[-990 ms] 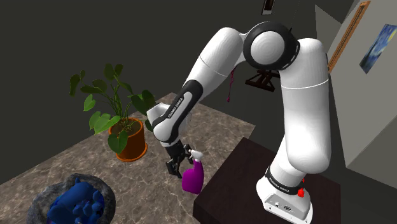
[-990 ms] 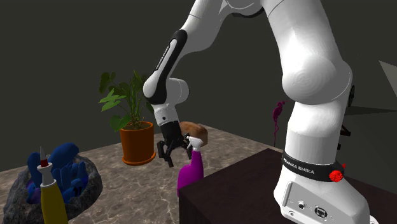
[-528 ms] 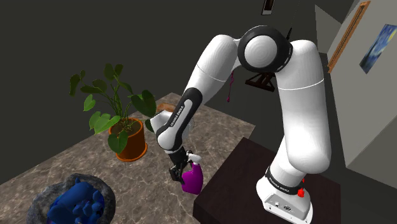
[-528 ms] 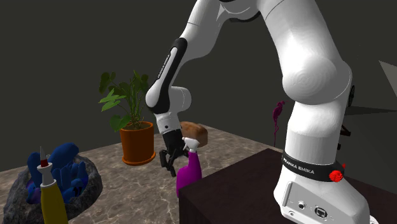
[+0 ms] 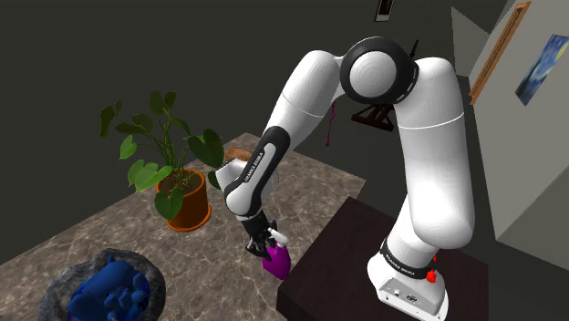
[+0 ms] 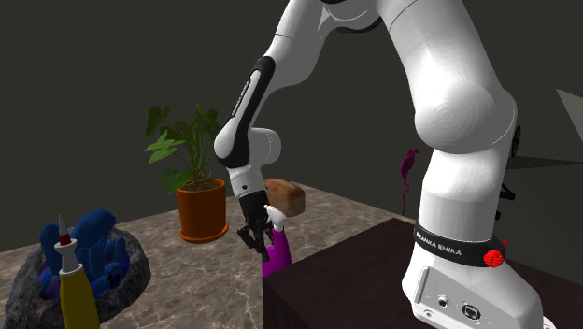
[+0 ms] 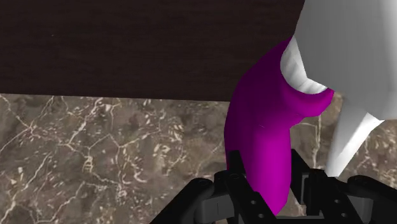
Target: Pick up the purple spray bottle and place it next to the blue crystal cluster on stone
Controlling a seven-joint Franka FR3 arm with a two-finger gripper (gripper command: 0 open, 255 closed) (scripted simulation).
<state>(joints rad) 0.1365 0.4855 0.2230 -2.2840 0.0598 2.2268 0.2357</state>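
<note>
1. The black two-finger end effector [image 5: 259,243] on the white arm [image 5: 301,100] points down over the brown marbled stone bench [image 5: 100,228], close to the dark box stand [image 5: 346,251].
2. The end effector is clenched on the purple spray bottle [image 5: 277,264]. In the wrist view its black fingers [image 7: 236,181] lie against either side of the bottle's purple body [image 7: 261,140], and no gap shows between them and it.
3. The bottle's white spray head [image 7: 343,57] sits at the top of the curved neck, past the fingertips.
4. The purple spray bottle is at the bench's near edge, just beside the stand. In the second exterior view its lower part [image 6: 277,256] is hidden behind the stand's corner [image 6: 308,290], so I cannot tell whether its base touches the bench.
5. The blue crystal cluster in a rough grey stone base [image 5: 109,284] lies at the shoulder view's lower left, well apart from the bottle.
6. A green leafy plant in an orange pot [image 5: 187,202] stands farther back on the bench, between the crystal cluster and the arm.
7. In the second exterior view a yellow bottle with a red cap [image 6: 75,292] stands just in front of the crystal cluster [image 6: 89,245]. A brown loaf-shaped object [image 6: 286,196] lies on the bench behind the end effector [image 6: 254,236].
8. A blue framed picture [image 5: 543,66] hangs on the grey wall at the shoulder view's upper right.
</note>
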